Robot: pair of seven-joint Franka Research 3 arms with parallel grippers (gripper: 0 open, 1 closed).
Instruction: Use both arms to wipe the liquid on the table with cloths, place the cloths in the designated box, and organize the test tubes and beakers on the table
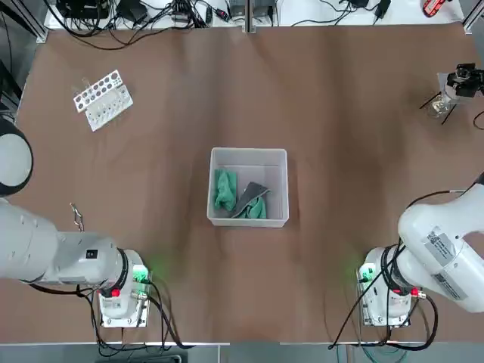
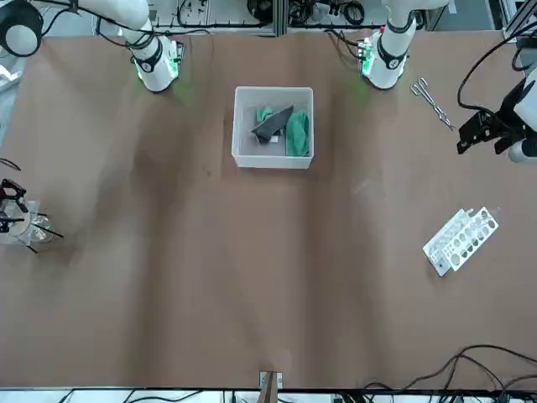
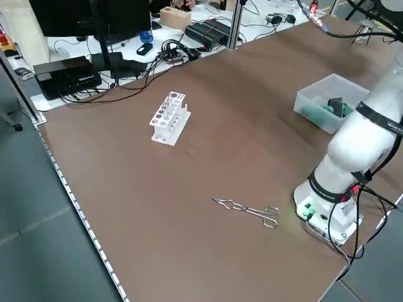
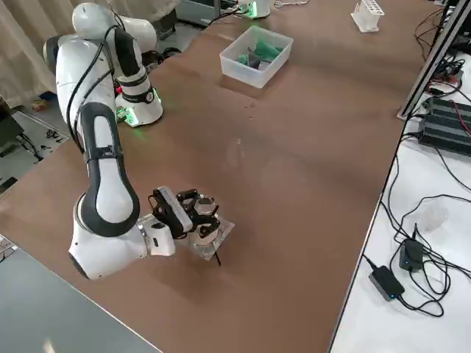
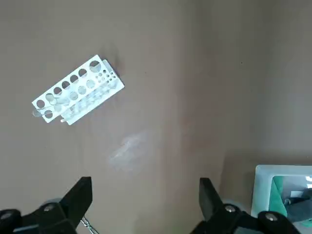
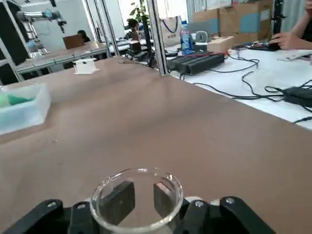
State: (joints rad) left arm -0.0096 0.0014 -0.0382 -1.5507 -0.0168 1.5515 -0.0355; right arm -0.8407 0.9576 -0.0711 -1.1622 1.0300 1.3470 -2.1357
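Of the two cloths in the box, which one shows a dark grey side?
The cloth nearer the robot's right side of the box shows dark grey folded over green; the other cloth beside it is all green.

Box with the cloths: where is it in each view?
Top: box mid-table, centre.
Front: upper centre, between the arm bases.
Left side: right, behind the white arm.
Right side: top centre.
Left wrist: corner at lower right edge.
Right wrist: left edge.
Shared landmark: white tube rack, in all views; in the right wrist view it is likely the small white block.
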